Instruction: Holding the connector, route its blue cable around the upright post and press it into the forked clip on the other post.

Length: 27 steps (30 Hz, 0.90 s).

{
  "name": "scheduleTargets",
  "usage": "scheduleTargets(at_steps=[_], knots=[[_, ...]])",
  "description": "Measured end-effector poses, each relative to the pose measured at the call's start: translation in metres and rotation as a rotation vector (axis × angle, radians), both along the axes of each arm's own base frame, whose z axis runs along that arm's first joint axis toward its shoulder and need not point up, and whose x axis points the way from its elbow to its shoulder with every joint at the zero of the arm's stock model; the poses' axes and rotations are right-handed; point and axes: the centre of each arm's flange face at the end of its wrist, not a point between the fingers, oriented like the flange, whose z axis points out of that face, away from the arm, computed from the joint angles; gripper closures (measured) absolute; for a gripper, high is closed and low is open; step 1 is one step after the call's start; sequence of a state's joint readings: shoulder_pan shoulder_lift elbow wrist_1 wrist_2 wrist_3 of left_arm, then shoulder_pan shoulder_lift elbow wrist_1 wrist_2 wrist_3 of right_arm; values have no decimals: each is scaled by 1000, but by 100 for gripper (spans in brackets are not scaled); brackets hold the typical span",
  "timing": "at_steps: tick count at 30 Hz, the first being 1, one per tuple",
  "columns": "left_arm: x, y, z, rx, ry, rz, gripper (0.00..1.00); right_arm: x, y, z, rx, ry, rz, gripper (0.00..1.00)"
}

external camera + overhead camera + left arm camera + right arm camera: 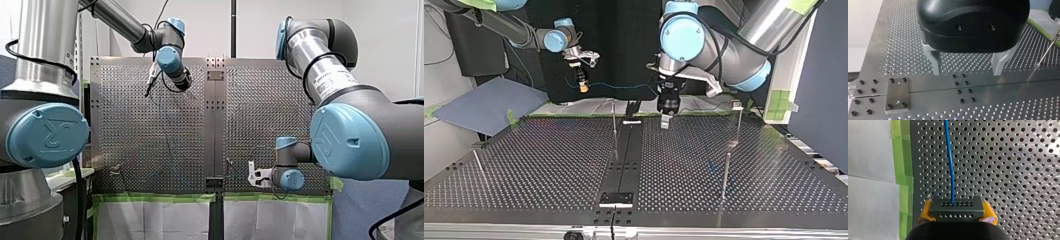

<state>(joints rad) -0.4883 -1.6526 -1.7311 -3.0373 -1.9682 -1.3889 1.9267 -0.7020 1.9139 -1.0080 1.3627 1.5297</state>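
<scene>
A: Connector (pixel 957 206) first: where was it?

B: Coming to it, biggest things first. The perforated table (pixel 898 37) lay under both arms. Over its plain middle strip (pixel 1003 85) hung my left gripper (pixel 967 73), black-bodied, its metal fingers (pixel 936 62) standing wide apart with nothing between them. Up off the table was my right gripper (pixel 583 86), fingers clamped on the connector.

A: And the smaller things around those fingers?

B: A screwed plate (pixel 897 93) sat off to one side of the left fingers. A thin upright post (pixel 1048 49) rose beyond the other finger, not touching it. The connector, a dark block with rows of small holes, sat squarely between the right fingertips, one of the yellow pads (pixel 926 211) pressed on each end.

A: The cable?

B: The blue cable (pixel 949 157) left one hole in the connector's face and ran straight ahead of the right fingers, above the table. Green tape (pixel 901 157) edged the table to one side of them. Seen from across the table, the cable stretched through the air from the right fingers toward the left ones, above the tip of a slim post (pixel 614 130). Whether it was directly over that post, I couldn't tell. Its far end was lost behind the left gripper.
</scene>
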Motion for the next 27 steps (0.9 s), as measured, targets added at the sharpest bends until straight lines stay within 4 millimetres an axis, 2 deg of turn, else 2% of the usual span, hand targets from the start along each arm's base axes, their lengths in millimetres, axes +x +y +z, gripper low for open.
scheduleTargets(at_steps=[14,27], knots=[[18,16,2,35,-45,76,0,1,2,0,2,3,4,100],[57,52,-45,77,101,128,0,2,2,0,1,3,5,100]])
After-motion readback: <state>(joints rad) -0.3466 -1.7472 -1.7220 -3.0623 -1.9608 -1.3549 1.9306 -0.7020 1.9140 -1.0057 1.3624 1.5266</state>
